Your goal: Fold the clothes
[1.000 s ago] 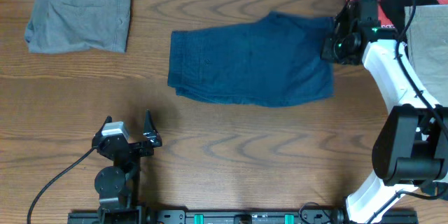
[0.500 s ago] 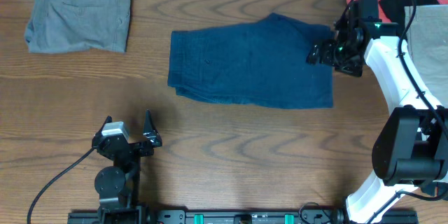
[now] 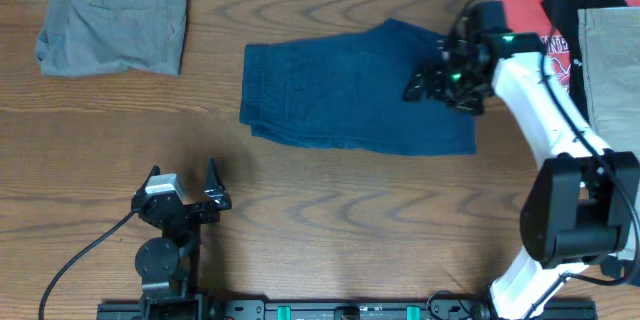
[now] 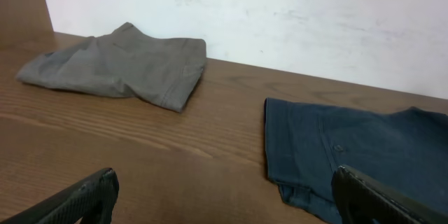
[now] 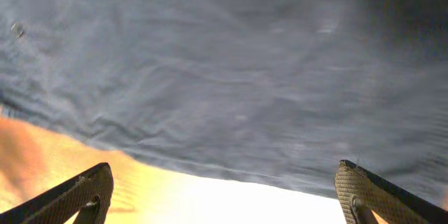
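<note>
1. At mid-desk [image 3: 330, 220], toward the far edge: navy shorts [image 3: 340, 85] lying flat, seemingly doubled over once.
2. Over their right end: right hand [image 3: 428, 86], spread apart, holding nothing.
3. Near the front edge: left hand [image 3: 183, 178], likewise apart, idle.
4. Probably between folds; next, pinching one end and carrying it across.

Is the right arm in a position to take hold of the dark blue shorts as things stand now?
Probably yes. The right tool hangs open over the right part of the dark blue shorts, and nothing lies between them.
</note>
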You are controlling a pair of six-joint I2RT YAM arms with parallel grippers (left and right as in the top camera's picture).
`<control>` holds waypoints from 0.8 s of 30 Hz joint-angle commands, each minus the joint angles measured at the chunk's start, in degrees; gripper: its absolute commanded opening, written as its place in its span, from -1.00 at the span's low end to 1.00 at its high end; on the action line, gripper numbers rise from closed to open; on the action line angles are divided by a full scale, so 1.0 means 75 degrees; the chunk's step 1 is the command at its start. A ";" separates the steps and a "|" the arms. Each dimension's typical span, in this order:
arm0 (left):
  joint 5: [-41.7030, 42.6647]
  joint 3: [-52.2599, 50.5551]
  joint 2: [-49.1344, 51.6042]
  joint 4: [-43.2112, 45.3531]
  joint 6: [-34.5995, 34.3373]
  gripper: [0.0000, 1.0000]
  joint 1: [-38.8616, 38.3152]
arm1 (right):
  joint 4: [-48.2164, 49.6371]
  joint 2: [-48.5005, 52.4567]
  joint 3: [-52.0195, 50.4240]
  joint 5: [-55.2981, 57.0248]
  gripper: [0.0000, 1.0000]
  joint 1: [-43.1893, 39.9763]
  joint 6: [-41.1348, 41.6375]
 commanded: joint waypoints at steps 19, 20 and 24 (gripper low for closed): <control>0.0047 -0.0154 -0.0052 -0.0216 0.0125 0.96 -0.0023 | 0.1507 0.0452 -0.0119 0.1676 0.99 0.2943 0.0845; 0.0047 -0.0154 -0.0050 -0.0216 0.0125 0.96 -0.0023 | 0.1577 0.0548 -0.0119 0.1816 0.98 0.3028 0.0903; 0.0047 -0.0154 -0.0052 -0.0216 0.0125 0.96 -0.0023 | 0.1923 0.0935 -0.0119 0.2098 0.62 0.3165 0.1116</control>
